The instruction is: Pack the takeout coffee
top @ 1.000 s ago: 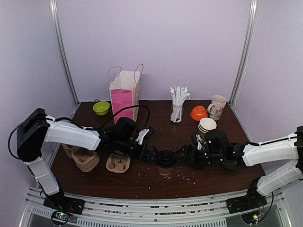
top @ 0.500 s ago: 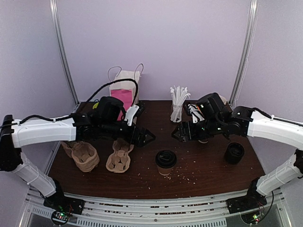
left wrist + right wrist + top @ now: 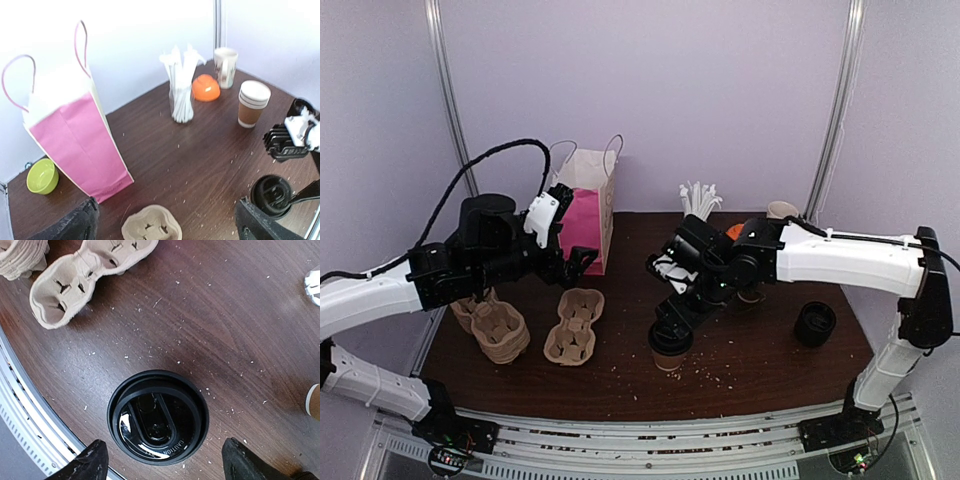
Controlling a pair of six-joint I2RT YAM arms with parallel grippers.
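Two sets of jaws, both spread wide, grasping nothing | left gripper raised beside pink paper bag | pulp cup carrier flat on table | lidded coffee cup upright, near-centre | right gripper just above it, contact unclear.

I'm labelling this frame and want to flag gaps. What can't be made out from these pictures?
Paper bag inside: no view looks in; left wrist view washes out its top.
Coffee cup contents: the lid covers it in every view.
Unlidded cup: top view, right arm mostly covers it.
Black thing at right: top view, too small to name.
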